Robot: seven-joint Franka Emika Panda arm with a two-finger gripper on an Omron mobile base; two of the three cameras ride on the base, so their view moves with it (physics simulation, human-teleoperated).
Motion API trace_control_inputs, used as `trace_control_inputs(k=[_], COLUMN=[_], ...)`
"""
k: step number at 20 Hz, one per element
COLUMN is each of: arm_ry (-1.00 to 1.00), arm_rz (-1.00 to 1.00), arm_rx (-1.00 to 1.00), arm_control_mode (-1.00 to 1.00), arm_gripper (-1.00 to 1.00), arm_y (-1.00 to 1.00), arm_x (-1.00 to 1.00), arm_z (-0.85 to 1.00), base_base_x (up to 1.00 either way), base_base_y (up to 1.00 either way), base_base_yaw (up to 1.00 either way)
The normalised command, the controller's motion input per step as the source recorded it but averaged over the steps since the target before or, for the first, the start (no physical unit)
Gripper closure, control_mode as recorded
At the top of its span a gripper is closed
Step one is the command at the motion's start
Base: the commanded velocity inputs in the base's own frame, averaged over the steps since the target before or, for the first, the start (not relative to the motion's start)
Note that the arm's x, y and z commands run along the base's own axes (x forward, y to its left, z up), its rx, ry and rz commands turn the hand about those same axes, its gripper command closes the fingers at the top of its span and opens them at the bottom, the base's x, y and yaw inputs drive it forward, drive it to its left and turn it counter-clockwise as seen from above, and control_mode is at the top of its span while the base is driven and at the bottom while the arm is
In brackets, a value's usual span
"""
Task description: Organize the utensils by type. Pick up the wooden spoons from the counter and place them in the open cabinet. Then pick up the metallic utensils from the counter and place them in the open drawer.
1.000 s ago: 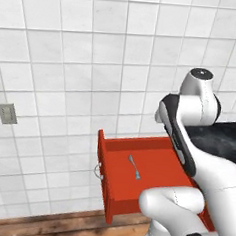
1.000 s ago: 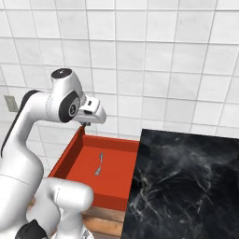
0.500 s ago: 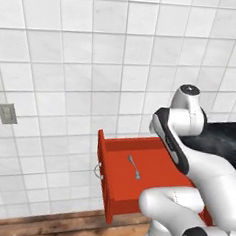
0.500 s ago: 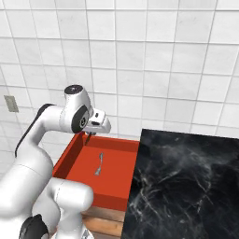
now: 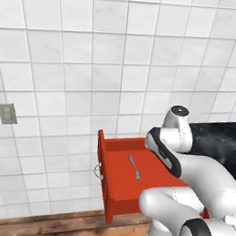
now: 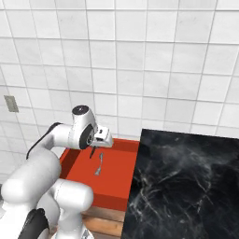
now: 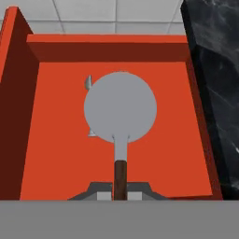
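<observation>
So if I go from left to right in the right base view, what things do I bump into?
Wall switch → robot arm's round joint → gripper holding a utensil over the red open drawer → metal utensil lying in it → black counter.

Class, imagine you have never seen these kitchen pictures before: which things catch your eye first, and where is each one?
The bright red open drawer juts out alongside the white tiled wall, beside the glossy black stone counter. A small silver-grey metal utensil lies on its floor. Above it, the white arm's gripper is shut on a spoon-like piece with a round grey bowl and a dark brown handle, held over the drawer in the hand view.
</observation>
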Motion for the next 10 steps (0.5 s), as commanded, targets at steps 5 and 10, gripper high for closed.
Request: trace_control_inputs(k=[5,10], arm_ry=[0.06,0.0], arm_rz=[0.0,0.0], arm_rx=[0.0,0.02], arm_control_mode=[-1.0,-1.0], arm_gripper=[1.0,1.0], arm_y=[-0.1,-0.04], arm_x=[0.23,0.16], arm_z=[-0.74,-0.61], base_base_x=[0.0,0.0], base_base_y=[0.0,0.0], base_base_yaw=[0.0,0.0])
